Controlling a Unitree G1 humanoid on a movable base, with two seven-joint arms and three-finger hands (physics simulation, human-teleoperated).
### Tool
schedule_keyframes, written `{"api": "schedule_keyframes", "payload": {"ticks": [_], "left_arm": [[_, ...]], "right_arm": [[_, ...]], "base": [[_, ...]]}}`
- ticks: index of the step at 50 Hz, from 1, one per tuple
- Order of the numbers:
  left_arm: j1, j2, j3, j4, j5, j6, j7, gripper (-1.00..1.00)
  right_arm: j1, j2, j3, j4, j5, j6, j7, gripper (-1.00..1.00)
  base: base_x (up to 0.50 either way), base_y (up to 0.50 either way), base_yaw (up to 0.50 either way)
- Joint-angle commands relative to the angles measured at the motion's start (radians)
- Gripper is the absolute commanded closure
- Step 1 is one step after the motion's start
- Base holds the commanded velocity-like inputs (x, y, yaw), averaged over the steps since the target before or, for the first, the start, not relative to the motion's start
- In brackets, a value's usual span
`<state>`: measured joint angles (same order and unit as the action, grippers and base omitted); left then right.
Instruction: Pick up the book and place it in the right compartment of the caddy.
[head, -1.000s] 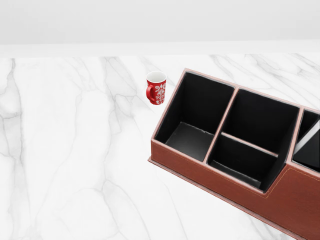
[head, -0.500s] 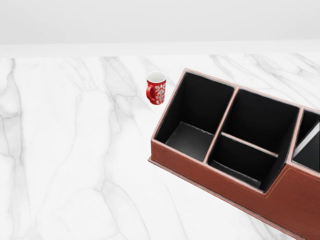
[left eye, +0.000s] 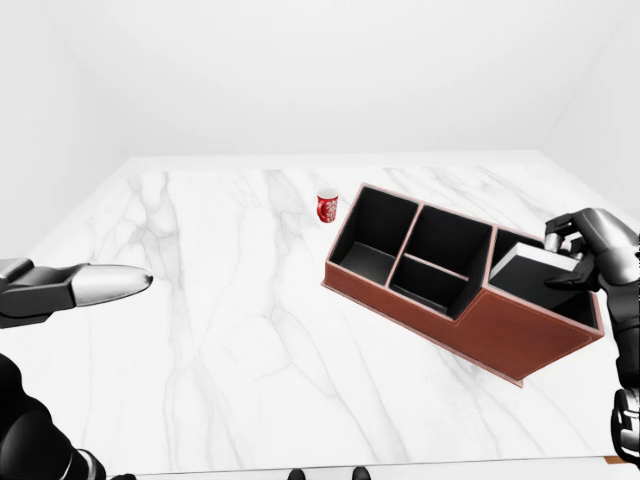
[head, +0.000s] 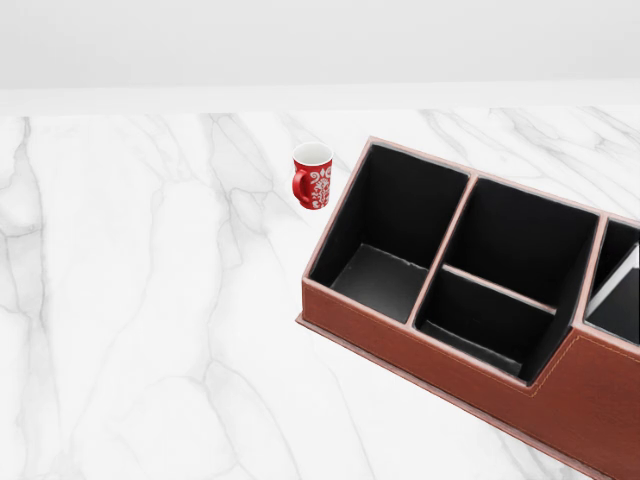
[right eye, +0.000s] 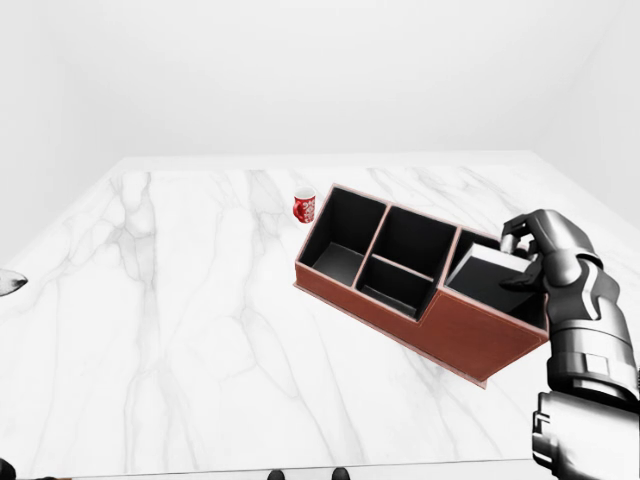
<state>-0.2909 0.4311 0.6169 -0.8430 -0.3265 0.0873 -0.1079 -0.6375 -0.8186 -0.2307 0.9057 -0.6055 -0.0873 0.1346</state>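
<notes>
- One hand matters here: the right hand (right eye: 545, 262) sits over the caddy's (right eye: 470, 330) right compartment, fingers curled round the book (right eye: 490, 270).
- Book's long axis tilts, its low end already inside that compartment toward the worktop's (left eye: 230, 300) right edge, its high end at the fingers.
- Left hand (left eye: 95, 285) lies well apart near the left edge, fingers straight and holding nothing.
- My guess: it just needs letting go, straight down.
- Mug (head: 312, 176) stands just beside the caddy's far left corner.
</notes>
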Motion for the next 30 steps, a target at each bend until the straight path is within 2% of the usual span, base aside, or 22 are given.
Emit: {"api": "schedule_keyframes", "payload": {"ticks": [1, 30], "left_arm": [[-0.002, 0.0, 0.002, -0.003, 0.001, 0.0, -0.001, -1.0], [0.0, -0.002, -0.001, 0.003, 0.008, 0.0, -0.004, -1.0]], "right_arm": [[-0.011, 0.002, -0.018, 0.0, -0.009, 0.0, -0.019, 1.0], [-0.009, 0.025, -0.004, 0.035, -0.018, 0.0, -0.045, 1.0]], "base": [[0.0, 0.0, 0.0], [0.0, 0.0, 0.0]]}}
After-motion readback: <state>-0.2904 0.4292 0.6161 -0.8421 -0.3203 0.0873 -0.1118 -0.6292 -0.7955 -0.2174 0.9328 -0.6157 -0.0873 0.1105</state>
